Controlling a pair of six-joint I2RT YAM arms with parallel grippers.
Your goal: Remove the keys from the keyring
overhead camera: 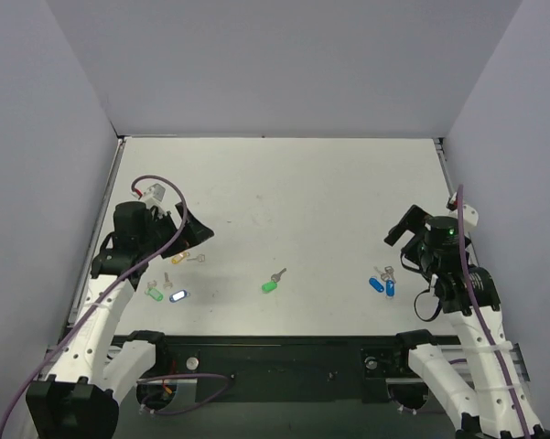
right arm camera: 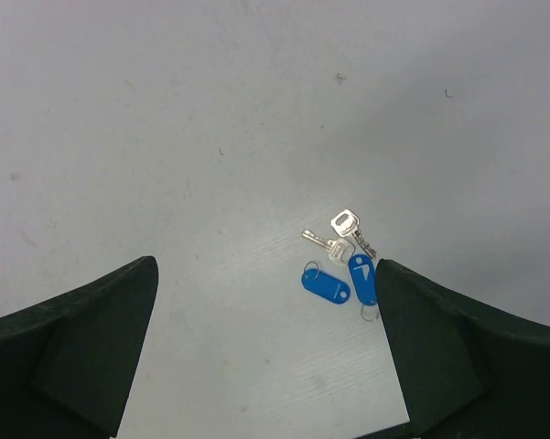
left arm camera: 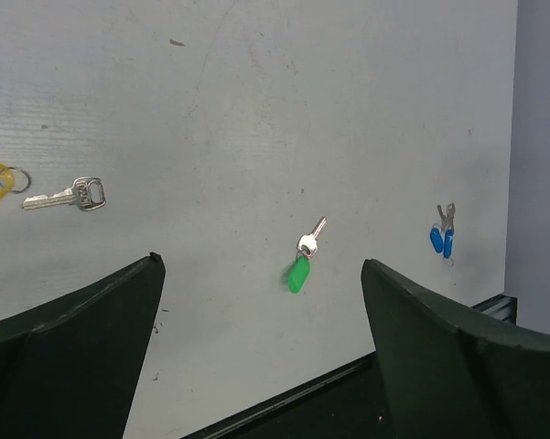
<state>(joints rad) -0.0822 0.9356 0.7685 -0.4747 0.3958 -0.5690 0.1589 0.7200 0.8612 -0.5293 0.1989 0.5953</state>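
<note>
2 robot arms rise from the bottom edge of the overhead view, over a pale table [overhead camera: 302,183] enclosed by grey walls. Both grippers have their jaws spread wide, with nothing between them. The left gripper [overhead camera: 194,229] hovers at the left middle of the frame, and the right gripper [overhead camera: 398,230] hovers at the right middle.

The green keyring [overhead camera: 269,286] lies flat on the table just below the centre of the overhead frame, well apart from both grippers. 1 small silver key [overhead camera: 278,274] is joined to it and points toward the upper right. In the left wrist view this pair sits slightly right of centre, in the gap between the 2 dark fingers [left arm camera: 73,347]. The tag is the lower part and the key is above it.

2 blue tags [overhead camera: 382,286] with silver keys lie together at the lower right of the overhead frame, near the right gripper. In the right wrist view they sit right of centre, just beside the right-hand finger.

At the lower left, near the left arm, lie a yellow tag [overhead camera: 177,259], a loose key [overhead camera: 197,259], a second green tag [overhead camera: 154,294] and a blue-rimmed tag [overhead camera: 177,296].
</note>
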